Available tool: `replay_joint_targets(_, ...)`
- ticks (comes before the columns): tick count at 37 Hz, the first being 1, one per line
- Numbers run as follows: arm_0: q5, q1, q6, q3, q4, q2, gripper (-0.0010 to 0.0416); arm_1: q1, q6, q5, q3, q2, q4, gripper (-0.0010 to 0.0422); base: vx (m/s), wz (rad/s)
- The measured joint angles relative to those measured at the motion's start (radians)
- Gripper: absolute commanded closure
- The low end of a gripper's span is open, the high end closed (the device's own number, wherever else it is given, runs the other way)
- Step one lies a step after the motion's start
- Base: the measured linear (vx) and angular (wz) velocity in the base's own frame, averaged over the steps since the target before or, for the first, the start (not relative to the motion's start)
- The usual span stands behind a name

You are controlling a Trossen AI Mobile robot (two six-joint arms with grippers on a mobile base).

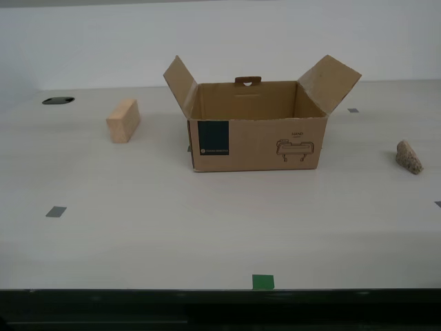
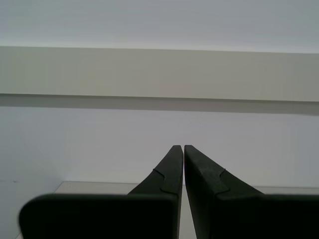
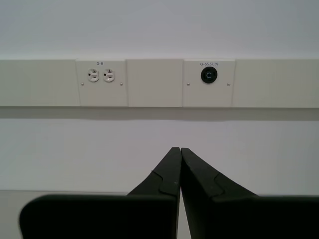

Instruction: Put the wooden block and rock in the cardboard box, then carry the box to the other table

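The cardboard box point(image 1: 256, 141) stands open in the middle of the smooth off-white table point(image 1: 138, 234), side flaps spread, blue label and line drawing on its front. The wooden block point(image 1: 123, 121) lies toward the exterior view's left of it. Far toward the exterior view's right sits the rock point(image 1: 408, 157). Neither arm shows in the exterior view. My first gripper point(image 3: 180, 149) is shut on nothing and faces a wall. My second gripper point(image 2: 183, 147) is also shut, empty, facing a wall. The other table is out of view.
Grey tape squares point(image 1: 56, 212) dot the table, and a green tape mark point(image 1: 262, 281) sits at its near edge. A dark cable hole point(image 1: 58, 101) lies at the back on the exterior view's left. The first wrist view shows wall outlets point(image 3: 100, 75).
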Motion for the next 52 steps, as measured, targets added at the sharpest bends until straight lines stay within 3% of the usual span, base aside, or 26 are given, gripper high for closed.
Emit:
replay_joint_targets(4, 0.0, 0.0, -0.034, 0.0, -0.05, -0.008, 0.0405, 0.0, 0.0, 0.006, -0.002, -0.005, -0.001, 0.0412, 0.0, 0.0)
replay_joint_targets(52, 0.0, 0.001, -0.035, 0.0, -0.052, -0.008, 0.0405, 0.0, 0.0, 0.008, -0.002, -0.006, 0.001, 0.0412, 0.0, 0.0)
